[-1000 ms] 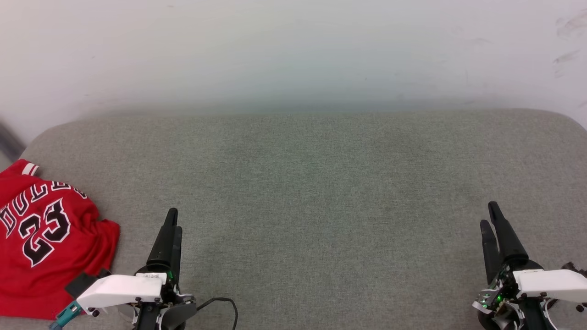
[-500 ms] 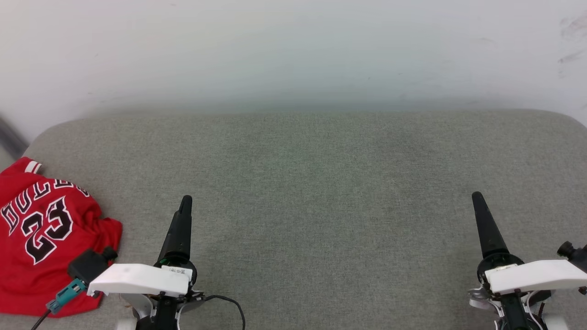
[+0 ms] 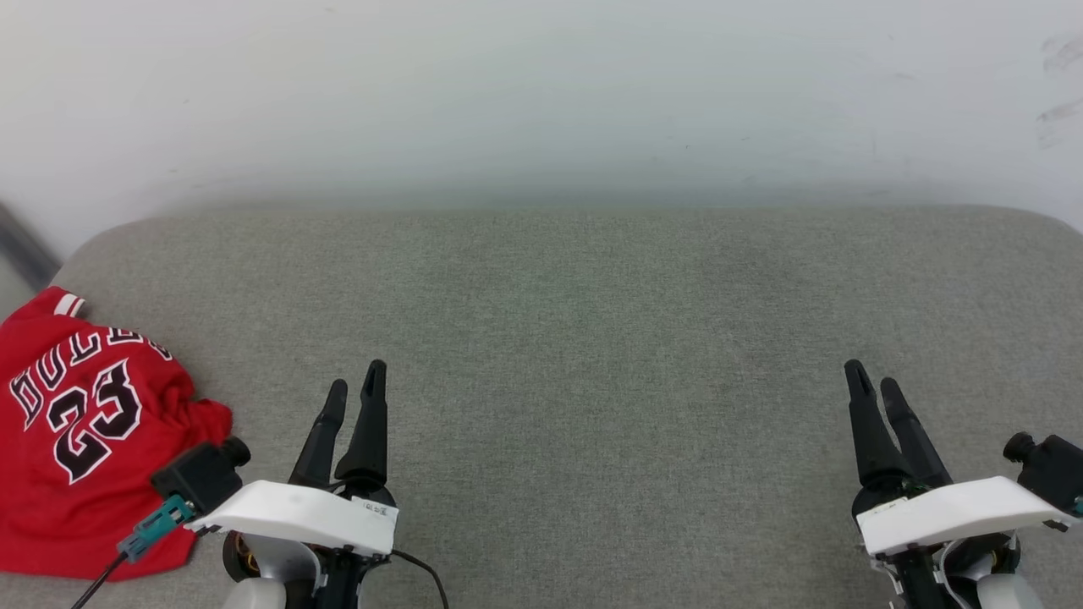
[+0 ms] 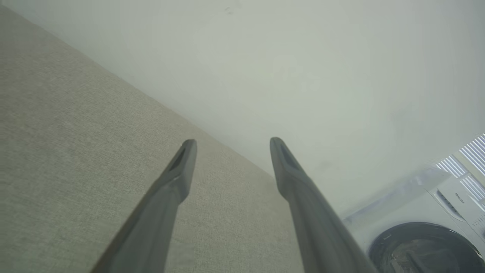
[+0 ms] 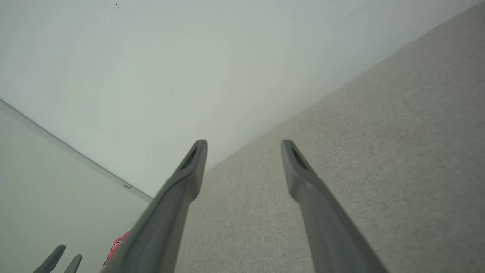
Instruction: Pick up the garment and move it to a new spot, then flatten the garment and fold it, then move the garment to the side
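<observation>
The garment (image 3: pixel 80 431), a red jersey with black white-outlined lettering and the number 23 facing up, lies crumpled at the far left edge of the grey fabric surface (image 3: pixel 592 338). A sliver of the garment (image 5: pixel 118 244) peeks past a finger in the right wrist view. My left gripper (image 3: pixel 355 391) hovers to the right of the garment, apart from it, open and empty (image 4: pixel 231 142). At the lower right my right gripper (image 3: pixel 873 379) is open with nothing between its fingers (image 5: pixel 242 143).
A white wall (image 3: pixel 541 101) rises behind the surface. A washing machine (image 4: pixel 428 235) stands beyond the surface's end in the left wrist view. The left gripper's fingertips (image 5: pixel 57 256) show low in the right wrist view.
Both grippers have turned about their own axes, so both fingers of each now show side by side. The left gripper has shifted a little right and the right one a little left.
</observation>
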Available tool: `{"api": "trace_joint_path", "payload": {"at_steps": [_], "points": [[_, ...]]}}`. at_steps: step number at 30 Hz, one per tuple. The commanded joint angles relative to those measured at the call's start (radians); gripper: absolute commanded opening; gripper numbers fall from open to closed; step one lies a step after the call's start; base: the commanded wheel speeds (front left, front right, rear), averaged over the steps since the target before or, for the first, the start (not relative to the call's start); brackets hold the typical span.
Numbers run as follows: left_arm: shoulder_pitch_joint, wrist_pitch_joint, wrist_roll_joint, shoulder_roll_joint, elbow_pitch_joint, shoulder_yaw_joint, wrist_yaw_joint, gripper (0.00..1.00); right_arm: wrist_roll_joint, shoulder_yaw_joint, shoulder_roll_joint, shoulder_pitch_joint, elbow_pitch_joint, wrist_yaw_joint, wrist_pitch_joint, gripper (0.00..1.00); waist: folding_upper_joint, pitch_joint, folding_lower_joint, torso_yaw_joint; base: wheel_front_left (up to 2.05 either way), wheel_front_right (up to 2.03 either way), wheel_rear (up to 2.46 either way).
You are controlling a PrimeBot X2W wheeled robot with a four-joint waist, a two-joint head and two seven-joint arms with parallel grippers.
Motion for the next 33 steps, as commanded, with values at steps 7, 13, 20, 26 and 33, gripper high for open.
{"api": "trace_joint_path", "payload": {"at_steps": [7,13,20,26,33], "points": [[-0.031,-0.028,0.158,0.003,-0.003,-0.027,0.021,1.00,-0.169,-0.009,-0.002,-0.020,0.010,0.000,-0.029,1.00,0.0000,0.000,0.0000,0.003,0.00,0.00,0.00],[-0.034,-0.045,0.251,0.010,0.010,-0.045,0.038,1.00,-0.274,-0.011,0.006,-0.023,0.016,0.000,-0.040,1.00,0.0000,-0.001,0.0000,0.005,0.00,0.00,0.00],[-0.038,-0.065,0.336,0.019,0.031,-0.063,0.061,1.00,-0.374,-0.011,0.012,-0.022,0.005,0.000,-0.036,1.00,0.0000,-0.002,0.0000,0.007,0.00,0.00,0.00],[-0.044,-0.080,0.401,0.027,0.043,-0.077,0.079,1.00,-0.451,-0.025,0.016,-0.014,-0.011,0.000,-0.017,1.00,0.0000,-0.002,0.0000,0.009,0.00,0.00,0.00],[-0.049,-0.097,0.469,0.034,0.056,-0.094,0.092,1.00,-0.515,-0.028,0.018,-0.005,-0.027,0.000,0.001,1.00,0.0000,-0.003,0.0000,0.010,0.00,0.00,0.00]]}}
